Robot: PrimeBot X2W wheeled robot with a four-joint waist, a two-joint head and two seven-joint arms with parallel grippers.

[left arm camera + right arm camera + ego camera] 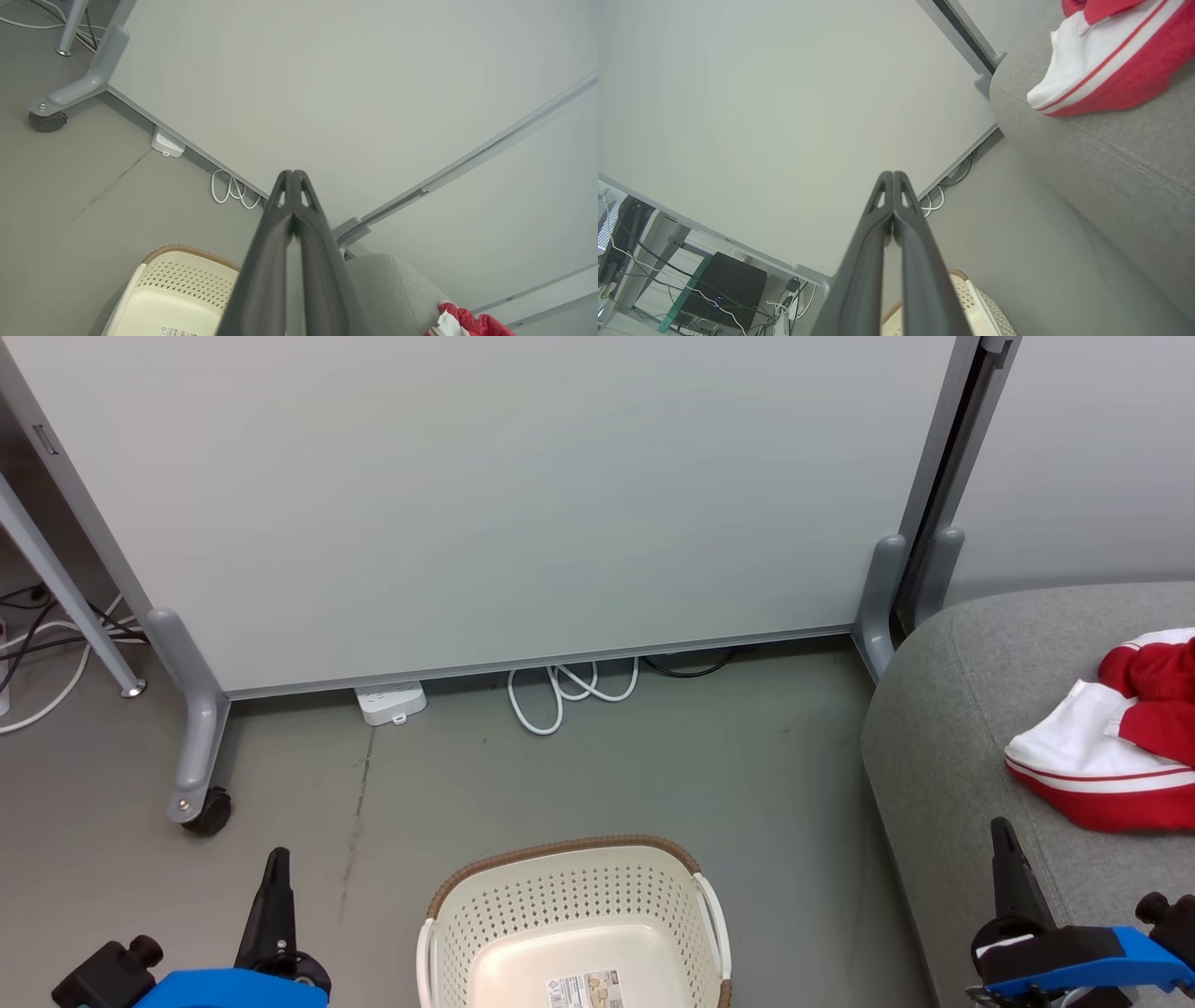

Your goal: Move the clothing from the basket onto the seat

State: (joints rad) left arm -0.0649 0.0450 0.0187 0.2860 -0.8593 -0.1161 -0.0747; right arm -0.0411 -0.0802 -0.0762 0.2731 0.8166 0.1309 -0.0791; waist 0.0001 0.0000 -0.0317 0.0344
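Head view first: the clothing (1111,737) lies in a soft heap of red and white with striped trim on the seat (952,728). It sits up and to the right of the right gripper (1006,845), near it but apart. The frame edge cuts off the heap's right side. The right gripper's dark fingers are pressed together on nothing. So are those of the left gripper (275,868) at lower left, well apart from the garments. Between the two stands the basket (560,896), cream perforated plastic with a brown woven-look rim. Its smooth floor shows a sticker, and its near half is cropped.

Over to the left wrist view: the fingers meet at the tips, clenched and holding nothing. The basket (182,284) is down to the left, the grey textured seat (392,289) to the right. A scrap of clothing (467,324) peeks in at the bottom edge.

Now the right wrist view: the fingers are closed the same way. The clothing (1101,56) rests on the seat (1111,154) at upper right, clear of the tips. A sliver of the basket (976,298) shows beside the fingers.
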